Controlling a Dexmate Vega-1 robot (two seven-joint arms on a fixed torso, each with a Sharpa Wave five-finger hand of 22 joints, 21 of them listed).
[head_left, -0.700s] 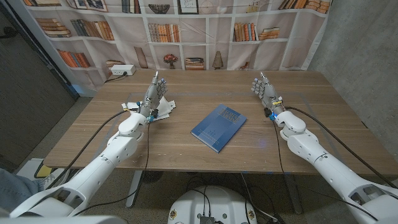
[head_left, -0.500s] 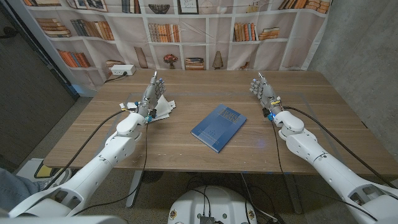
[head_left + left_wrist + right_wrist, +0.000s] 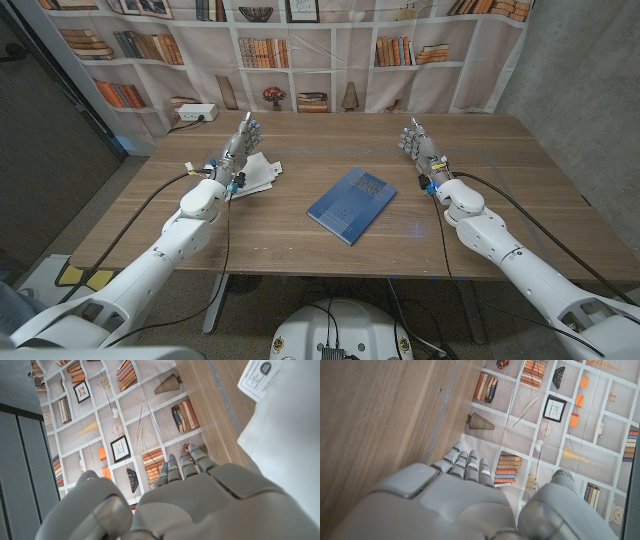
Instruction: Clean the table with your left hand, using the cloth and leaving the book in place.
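A white cloth (image 3: 254,176) lies on the table's left side, with a label (image 3: 260,377) at one corner in the left wrist view. My left hand (image 3: 241,144) is raised over the cloth, fingers straight and apart, holding nothing. A blue book (image 3: 351,205) lies flat near the table's middle, between both arms. My right hand (image 3: 419,143) stands upright at the right of the book, fingers extended, empty. In the left wrist view the cloth (image 3: 290,435) spreads beside my left hand (image 3: 200,500).
The wooden table (image 3: 480,190) reaches back to a bookshelf-print backdrop (image 3: 300,50). A white power strip (image 3: 196,114) sits at the far left corner. Cables run along both arms.
My left hand has stayed nearly in place over the cloth. My right hand has stayed nearly in place. The book and cloth have not moved.
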